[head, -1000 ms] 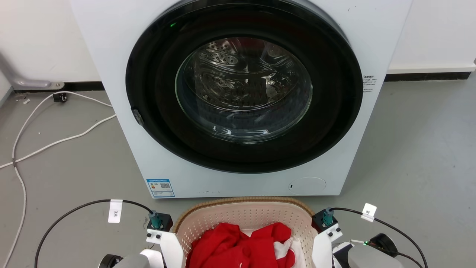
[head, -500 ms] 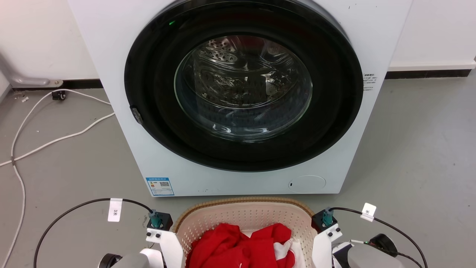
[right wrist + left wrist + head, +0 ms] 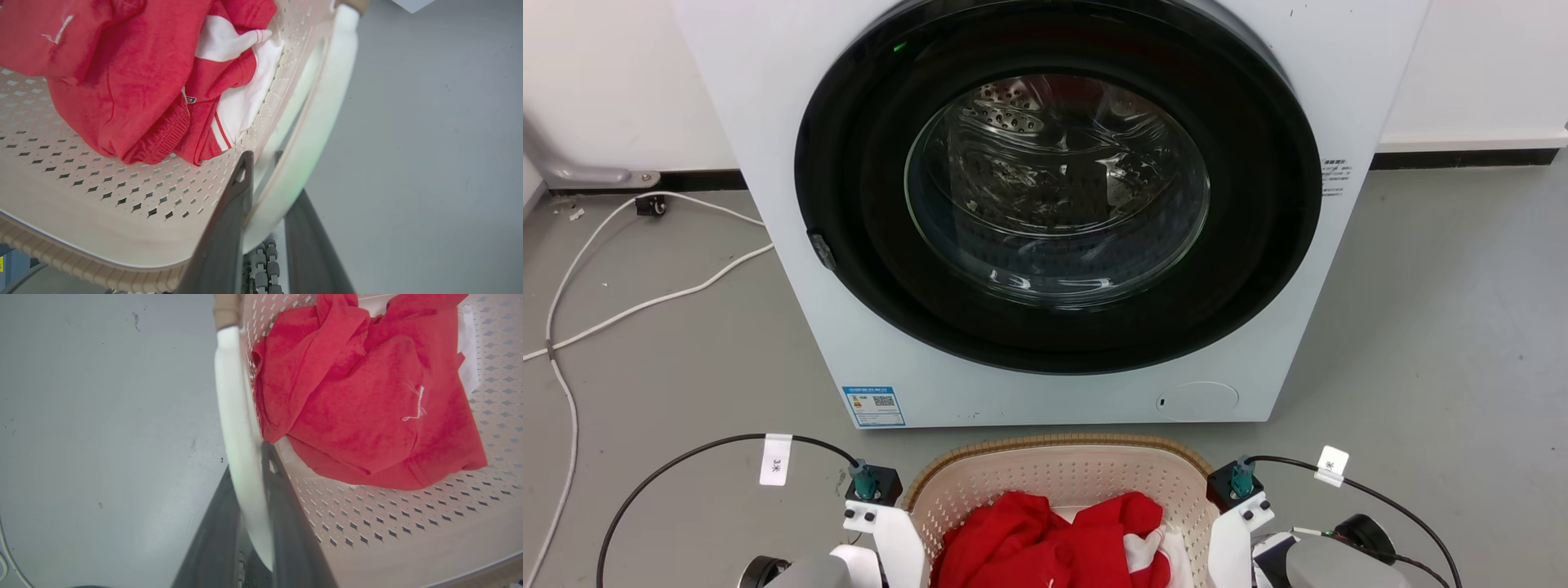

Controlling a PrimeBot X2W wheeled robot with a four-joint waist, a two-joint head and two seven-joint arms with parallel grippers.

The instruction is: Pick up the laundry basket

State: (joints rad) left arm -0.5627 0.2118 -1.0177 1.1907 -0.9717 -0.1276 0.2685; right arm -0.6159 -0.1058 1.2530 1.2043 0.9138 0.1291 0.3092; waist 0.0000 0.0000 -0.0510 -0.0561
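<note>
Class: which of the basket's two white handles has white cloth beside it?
The right handle: white cloth lies beside it, while the left handle has red cloth alongside.

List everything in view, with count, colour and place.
washing machine: one, white with a black door ring, straight ahead, door shut
sticker: one, blue and white, machine's lower left front
laundry basket: one, cream with a brown rim, in front of the machine
clothes: one heap, red and white, inside the basket
floor cables: two strands, white, left of the machine
floor: one, grey, all around the machine
wall: one, white, behind the machine
left gripper: one, dark fingers, clamped on the basket's left white handle
right gripper: one, dark fingers, clamped on its right white handle
</note>
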